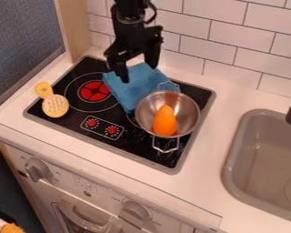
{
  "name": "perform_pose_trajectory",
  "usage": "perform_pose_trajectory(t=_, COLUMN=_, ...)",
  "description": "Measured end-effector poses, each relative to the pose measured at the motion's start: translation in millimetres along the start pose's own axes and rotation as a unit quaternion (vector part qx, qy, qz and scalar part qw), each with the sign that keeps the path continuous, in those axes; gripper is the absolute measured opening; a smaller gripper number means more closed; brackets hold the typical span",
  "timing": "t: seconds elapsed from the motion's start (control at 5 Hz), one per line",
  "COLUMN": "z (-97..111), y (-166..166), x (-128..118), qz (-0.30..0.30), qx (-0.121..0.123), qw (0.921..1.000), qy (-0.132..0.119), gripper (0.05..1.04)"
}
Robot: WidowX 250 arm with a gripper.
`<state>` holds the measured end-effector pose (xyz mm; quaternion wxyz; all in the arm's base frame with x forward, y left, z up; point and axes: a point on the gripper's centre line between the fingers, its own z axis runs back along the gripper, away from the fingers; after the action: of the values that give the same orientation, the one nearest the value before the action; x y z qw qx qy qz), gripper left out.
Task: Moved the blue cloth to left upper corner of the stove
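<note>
The gripper [138, 70] hangs over the back part of the stove [196, 91], its two fingers spread apart, one on the left and one on the right, above the far end of the blue cloth [132, 86]. Folded flat, the cloth lies on the black stovetop behind and left of the metal pot, whose rim is beside its near edge. Whether the fingertips touch the cloth, I cannot tell.
A metal pot [147, 111] with an orange object [165, 122] inside stands at the stove's right. A yellow brush-like item [54, 105] rests over the left edge. The grey sink [263, 159] is at right; a tiled wall [218, 38] runs behind.
</note>
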<state>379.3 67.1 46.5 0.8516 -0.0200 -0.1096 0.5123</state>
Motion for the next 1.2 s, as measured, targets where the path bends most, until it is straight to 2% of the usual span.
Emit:
perform_pose_trajectory(t=0.2, z=-19, y=1, x=-1, qz=0.006, qx=0.011, qw=0.9999, qy=0.008, gripper=0.999)
perform_pose_trajectory(t=0.6, z=-27, y=11, x=6, qz=0.020, qx=0.027, qw=0.9990, qy=-0.028, gripper=0.999)
perform_pose_trajectory(t=1.0, z=-30, y=37, x=28, qz=0.063, qx=0.043, qw=0.9963, qy=-0.039, gripper=1.000)
perform_pose_trajectory(t=1.2, z=-33, y=49, x=40, qz=0.086, qx=0.045, qw=0.9946, qy=-0.037, gripper=1.000)
